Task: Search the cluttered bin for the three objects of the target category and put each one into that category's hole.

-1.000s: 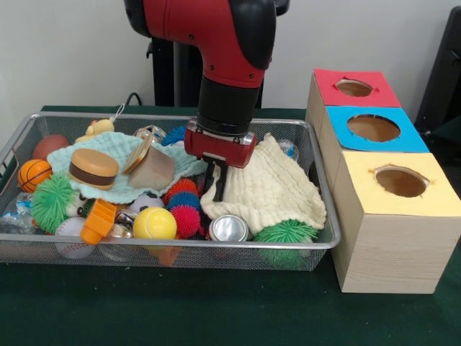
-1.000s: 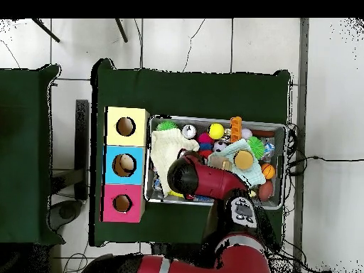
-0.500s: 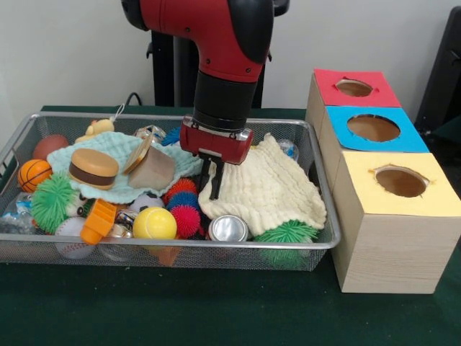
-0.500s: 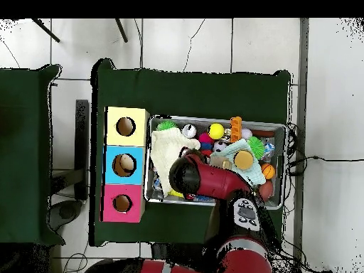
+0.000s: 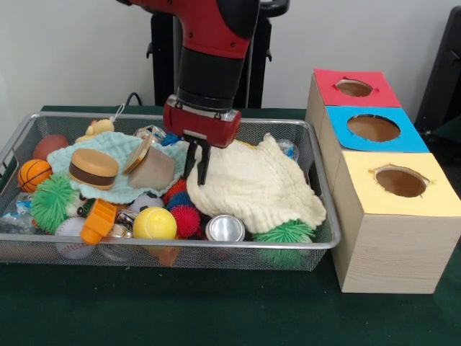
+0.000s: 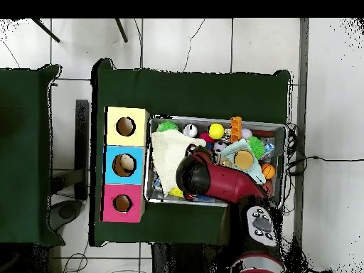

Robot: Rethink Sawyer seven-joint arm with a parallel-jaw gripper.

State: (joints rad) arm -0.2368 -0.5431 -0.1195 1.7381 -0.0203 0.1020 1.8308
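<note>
The gripper (image 5: 197, 164) hangs over the wire bin (image 5: 320, 189), fingers nearly together, pinching the left edge of the cream cloth (image 5: 256, 187). The cloth drapes over the bin's right half. Just left of it sit a tan cup (image 5: 153, 169) and a toy burger (image 5: 93, 168) on a mint cloth (image 5: 119, 189); spiky balls (image 5: 186, 216), a yellow ball (image 5: 154, 223) and a metal can (image 5: 225, 228) crowd in front. The three-holed box (image 5: 382, 187) stands right of the bin.

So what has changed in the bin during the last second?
The claw has risen and shifted toward the burger toy, dragging the near edge of the cream cloth with it; the cloth looks pinched. The silver can is still exposed. The balls, mint cloth and boxes stayed put.
</note>
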